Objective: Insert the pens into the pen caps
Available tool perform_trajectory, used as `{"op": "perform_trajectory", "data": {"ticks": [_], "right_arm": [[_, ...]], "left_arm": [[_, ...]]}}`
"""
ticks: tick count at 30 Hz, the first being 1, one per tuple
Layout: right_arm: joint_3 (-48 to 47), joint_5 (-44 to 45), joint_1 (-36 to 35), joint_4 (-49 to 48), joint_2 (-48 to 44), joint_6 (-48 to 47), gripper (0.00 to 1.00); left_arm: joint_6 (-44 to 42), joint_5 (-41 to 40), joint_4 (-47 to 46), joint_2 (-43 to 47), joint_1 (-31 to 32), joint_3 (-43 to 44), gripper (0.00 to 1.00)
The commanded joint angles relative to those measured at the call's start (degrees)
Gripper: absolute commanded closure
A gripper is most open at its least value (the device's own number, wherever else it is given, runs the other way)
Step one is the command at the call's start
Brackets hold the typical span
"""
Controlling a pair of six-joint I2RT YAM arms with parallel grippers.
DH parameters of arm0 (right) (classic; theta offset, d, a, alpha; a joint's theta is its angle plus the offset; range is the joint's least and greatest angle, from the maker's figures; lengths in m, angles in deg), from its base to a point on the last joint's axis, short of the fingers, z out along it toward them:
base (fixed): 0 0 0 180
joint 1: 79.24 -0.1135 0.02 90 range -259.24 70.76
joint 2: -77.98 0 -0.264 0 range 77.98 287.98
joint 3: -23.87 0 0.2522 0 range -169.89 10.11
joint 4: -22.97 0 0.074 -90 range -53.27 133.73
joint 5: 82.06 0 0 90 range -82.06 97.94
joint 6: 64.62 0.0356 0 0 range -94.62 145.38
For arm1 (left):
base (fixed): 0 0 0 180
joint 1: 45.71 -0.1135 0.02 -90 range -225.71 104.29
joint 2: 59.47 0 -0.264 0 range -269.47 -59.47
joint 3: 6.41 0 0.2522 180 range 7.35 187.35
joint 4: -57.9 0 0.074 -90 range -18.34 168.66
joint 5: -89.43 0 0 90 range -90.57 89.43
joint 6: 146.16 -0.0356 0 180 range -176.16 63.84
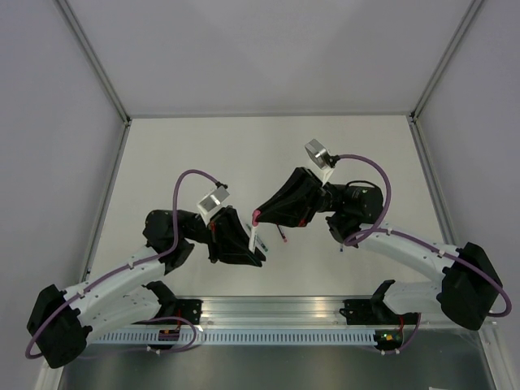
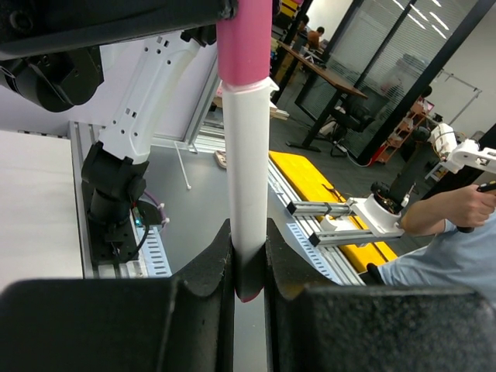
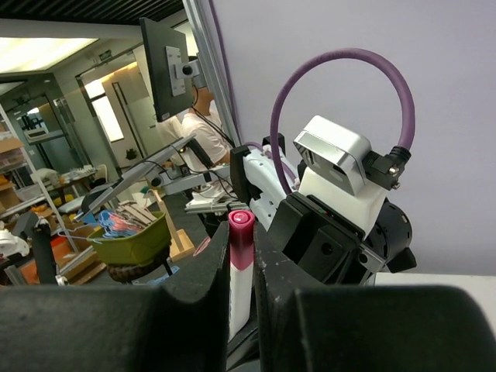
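Note:
Both grippers hold one whitish pen (image 1: 260, 234) above the table, between the arms. My left gripper (image 2: 248, 236) is shut on the lower part of its white barrel (image 2: 246, 170), whose red end shows between the pads. My right gripper (image 3: 241, 232) is shut on the pink-red cap (image 3: 241, 236) at the pen's other end. The cap (image 2: 244, 39) sits against the barrel with no gap. In the top view the right gripper (image 1: 258, 214) is at the pink end and the left gripper (image 1: 261, 253) at the near end.
Another thin pen with a red end (image 1: 283, 235) lies on the table just right of the held pen. A small green-ended piece (image 1: 248, 226) shows to its left. The aluminium rail (image 1: 276, 313) runs along the near edge, and walls enclose the white table.

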Motion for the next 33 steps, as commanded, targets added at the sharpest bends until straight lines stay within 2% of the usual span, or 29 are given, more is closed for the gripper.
{"op": "perform_trajectory", "data": {"ticks": [1, 5, 13, 15, 16, 17, 20, 23, 27, 33], "right_arm": [[-0.96, -6.87, -0.7, 4.03, -0.94, -3.74, 0.78], [-2.19, -5.11, -0.7, 11.33, -2.7, -8.06, 0.71], [-4.13, -4.49, -0.7, 18.1, -3.93, -12.19, 0.57], [-5.71, -4.32, -0.7, 27.65, -5.33, -18.23, 0.51], [-6.58, -1.71, -0.78, 33.7, -7.51, -21.92, 0.5], [-9.11, 0.32, -0.7, 46.55, -8.67, -30.31, 0.48], [-13.6, 9.28, -0.7, 63.83, -12.54, -37.75, 0.45], [-17.47, 15.25, -0.7, 73.26, -14.13, -42.07, 0.43], [-20.56, 18.27, -0.7, 77.7, -14.3, -43.4, 0.41], [-25.66, 13.62, -0.7, 76.3, -9.75, -41.3, 0.39]], "left_arm": [[-1.84, -3.41, -4.56, 2.45, -0.15, 1.87, 0.98], [-4.73, -3.67, -1.49, 3.42, -0.24, 0.99, 0.98], [-8.33, -3.85, 3.35, 5.18, -0.24, 0.73, 0.98], [-10.35, -4.64, 7.65, 6.23, -0.24, 0.46, 0.98], [-13.41, -6.03, 10.01, 7.71, -0.24, 0.46, 0.98], [-15.1, -6.83, 15.69, 8.6, -0.24, 0.46, 0.98], [-20.73, -10.35, 22.5, 11.06, -0.24, 0.11, 0.98], [-22.23, -11.93, 25.59, 11.51, -0.15, -0.85, 0.98], [-22.14, -11.94, 25.24, 11.07, -0.15, -1.82, 0.98], [-21.7, -11.5, 24.19, 11.33, -0.15, -3.4, 0.98]]}}
